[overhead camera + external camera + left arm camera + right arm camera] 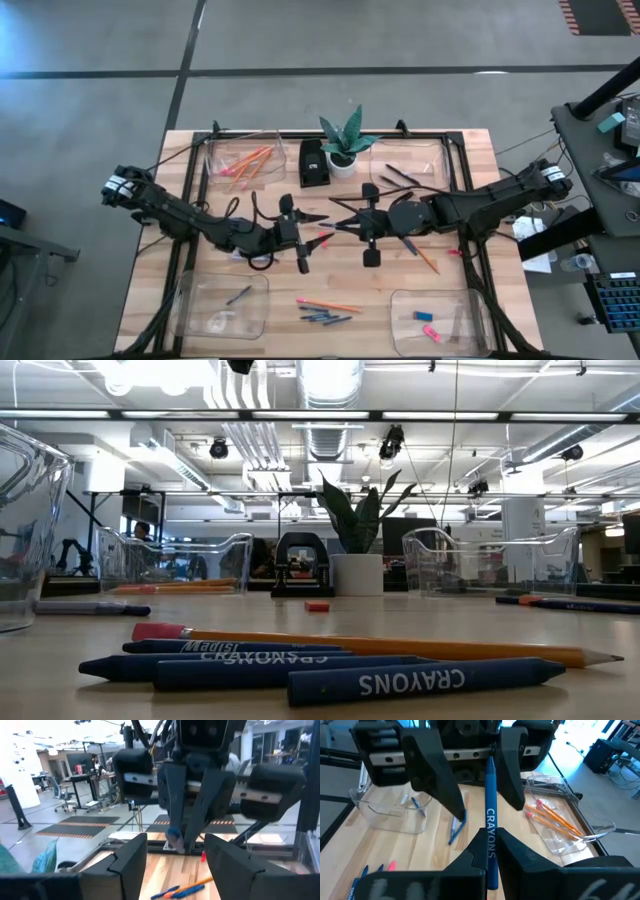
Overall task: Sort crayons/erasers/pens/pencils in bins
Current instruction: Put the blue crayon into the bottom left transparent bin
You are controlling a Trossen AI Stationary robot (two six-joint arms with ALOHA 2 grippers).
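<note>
My right gripper [490,837] [342,222] hovers over the table's middle, shut on a blue crayon [491,805] printed CRAYONS. My left gripper [175,857] [314,228] faces it from the table's left, open. Its two fingers stand on either side of the crayon's free end without touching it. Several more blue crayons [330,665] and an orange pencil [400,647] lie loose near the near edge. A pink eraser [325,241] lies on the wood below the grippers. Four clear bins hold pencils [245,160], pens [400,178], a crayon [238,295] and erasers [428,324]. My right gripper pinches the blue crayon between its two fingers at its rear half [491,831]. The fingers come level from the table's right and lie along the crayon. It is lifted clear of the table, roughly level, and its free end [489,767] points at my left gripper.
A small black box [315,162] and a potted plant [344,150] stand at the far edge between the two far bins. One pencil [426,258] lies under my right arm, with a pink eraser [455,252] beside it. Bare wood shows between the two near bins.
</note>
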